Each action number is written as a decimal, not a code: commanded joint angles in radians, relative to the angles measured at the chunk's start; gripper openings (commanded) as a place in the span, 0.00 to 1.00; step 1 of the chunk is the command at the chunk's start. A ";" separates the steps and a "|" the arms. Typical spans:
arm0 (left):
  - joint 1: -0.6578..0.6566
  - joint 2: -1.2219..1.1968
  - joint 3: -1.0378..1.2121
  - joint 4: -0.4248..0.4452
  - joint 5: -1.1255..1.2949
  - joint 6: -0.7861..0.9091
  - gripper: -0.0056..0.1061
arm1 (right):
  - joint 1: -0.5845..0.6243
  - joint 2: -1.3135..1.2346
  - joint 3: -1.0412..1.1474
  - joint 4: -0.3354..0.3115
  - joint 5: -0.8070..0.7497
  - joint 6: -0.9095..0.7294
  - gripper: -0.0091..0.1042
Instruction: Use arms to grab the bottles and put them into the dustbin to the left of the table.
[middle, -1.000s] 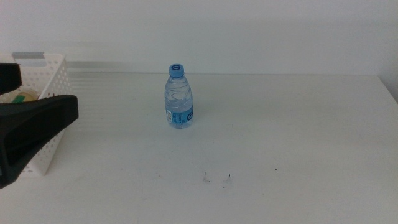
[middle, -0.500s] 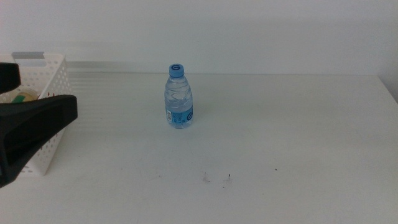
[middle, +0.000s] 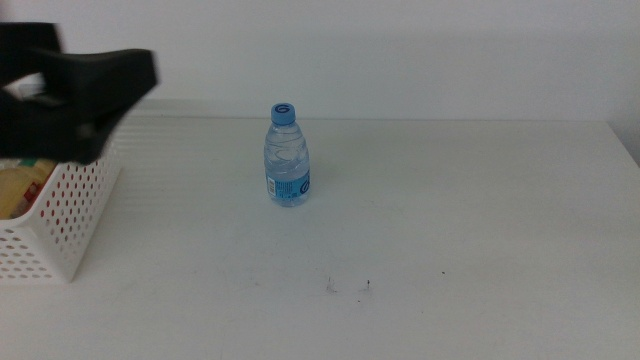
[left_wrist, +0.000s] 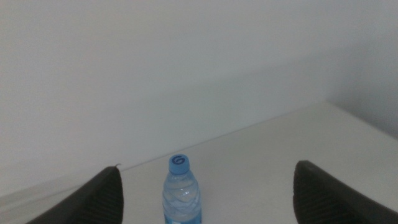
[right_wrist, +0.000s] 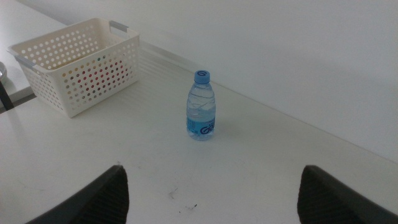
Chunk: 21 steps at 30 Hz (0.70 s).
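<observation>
A small clear water bottle (middle: 287, 156) with a blue cap and label stands upright on the white table (middle: 450, 200), left of the middle. It also shows in the left wrist view (left_wrist: 182, 198) and the right wrist view (right_wrist: 201, 106). The white perforated dustbin (middle: 58, 222) stands at the table's left edge, with a yellow bottle (middle: 18, 188) partly seen inside. My left gripper (middle: 80, 85) hangs above the dustbin; its jaws are wide open and empty (left_wrist: 208, 169). My right gripper (right_wrist: 214, 169) is open, empty, back from the water bottle and out of the middle view. The red can is out of view.
The dustbin (right_wrist: 74, 61) shows whole in the right wrist view, with coloured things showing dimly through its holes. A few dark specks (middle: 348, 287) mark the table in front of the water bottle. A white wall runs behind the table's far edge.
My left gripper has moved from in front of the dustbin to above it, uncovering the dustbin's inside. The water bottle has not moved.
</observation>
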 joint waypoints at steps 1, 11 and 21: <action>-0.005 0.065 0.000 -0.081 -0.077 0.102 0.89 | 0.001 0.002 -0.007 -0.002 -0.006 -0.002 0.82; -0.006 0.161 0.154 -0.975 -0.240 1.061 0.89 | 0.001 0.002 -0.007 -0.002 -0.006 -0.002 0.82; -0.006 0.161 0.157 -1.022 -0.238 1.129 0.89 | 0.001 0.002 -0.007 -0.002 -0.006 -0.002 0.82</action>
